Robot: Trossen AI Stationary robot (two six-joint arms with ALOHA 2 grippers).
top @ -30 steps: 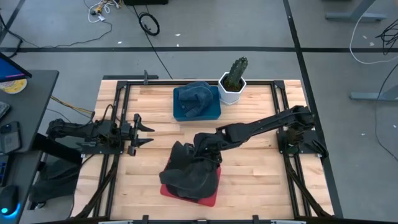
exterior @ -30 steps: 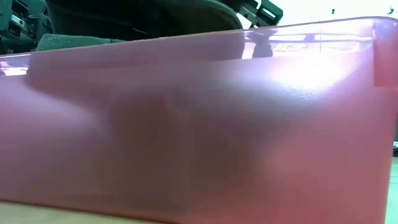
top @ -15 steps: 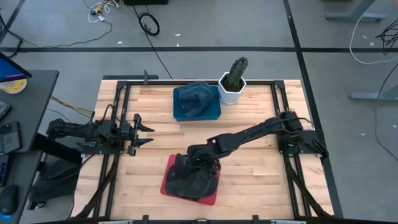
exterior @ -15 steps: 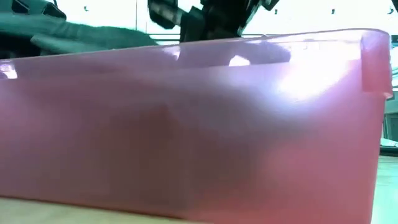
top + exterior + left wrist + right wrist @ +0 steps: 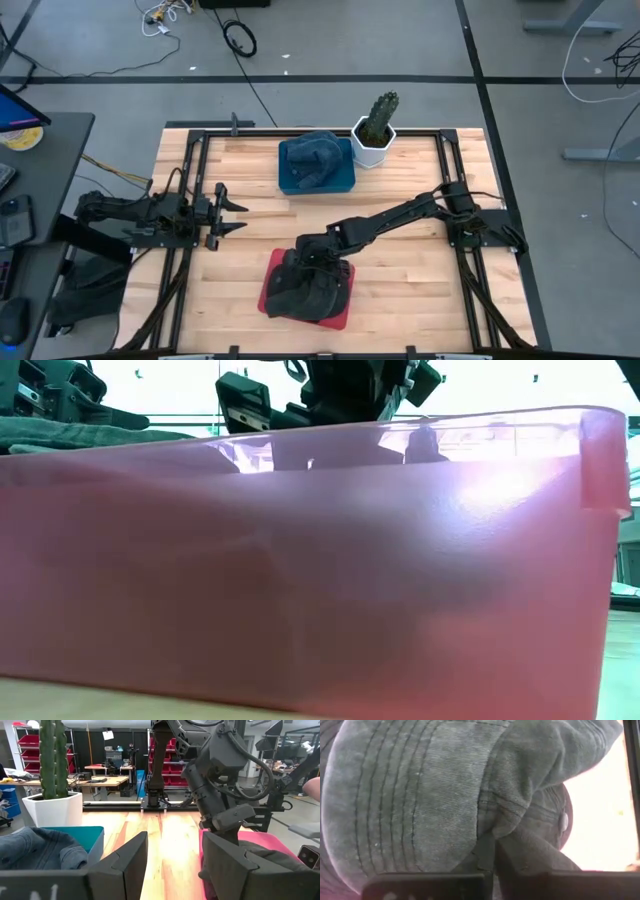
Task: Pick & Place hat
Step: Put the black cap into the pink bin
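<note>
Two hats show: the dark hat (image 5: 308, 288) lies in the pink bin (image 5: 268, 297) near the bench's (image 5: 400, 280) front, pinched by the right hand (image 5: 318, 262). The left hand (image 5: 232, 211) waits, half open, at the left side.

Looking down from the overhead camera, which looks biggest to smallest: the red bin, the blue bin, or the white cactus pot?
1. Red bin, though the dark hat the right gripper is lowering hides much of it.
2. Blue bin, close in size, so the order is unsure.
3. White cactus pot, clearly smallest.
</note>
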